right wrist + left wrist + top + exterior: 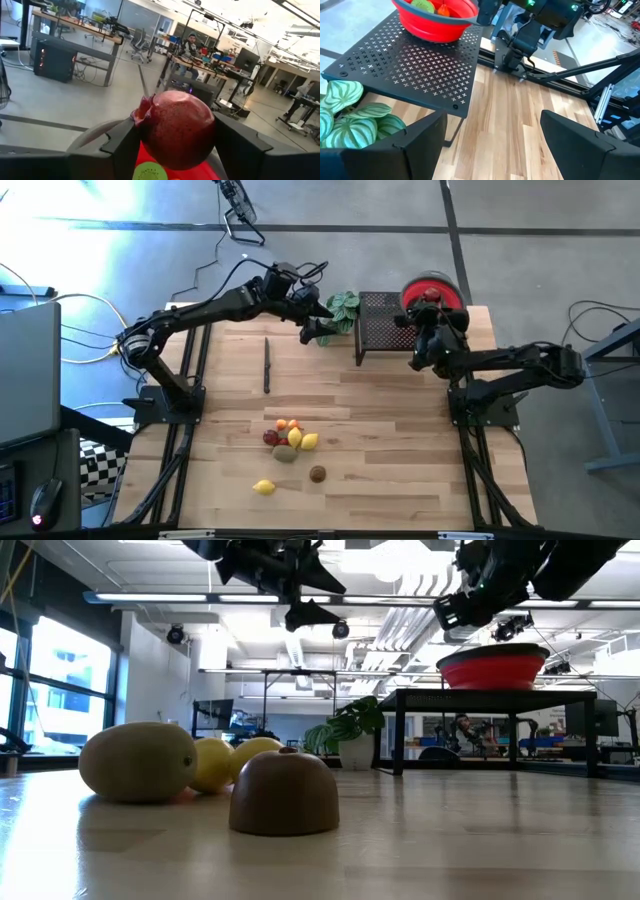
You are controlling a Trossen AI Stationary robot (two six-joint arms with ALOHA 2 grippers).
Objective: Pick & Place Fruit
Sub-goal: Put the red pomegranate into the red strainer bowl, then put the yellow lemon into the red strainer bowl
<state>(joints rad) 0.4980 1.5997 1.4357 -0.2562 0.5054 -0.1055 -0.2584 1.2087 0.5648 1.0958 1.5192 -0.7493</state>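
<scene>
While the left claw (490,145) hangs spread, the right claw (175,145) pinches a red fruit (180,127).

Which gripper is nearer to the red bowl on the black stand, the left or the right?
Right. The right gripper, shut on a dark red fruit, is directly above the red bowl. The left gripper hangs open beside the stand, near the plant.

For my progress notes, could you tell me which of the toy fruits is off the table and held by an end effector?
The dark red fruit, clamped in the right end effector above the red bowl. The loose fruits lie on the table.
</scene>
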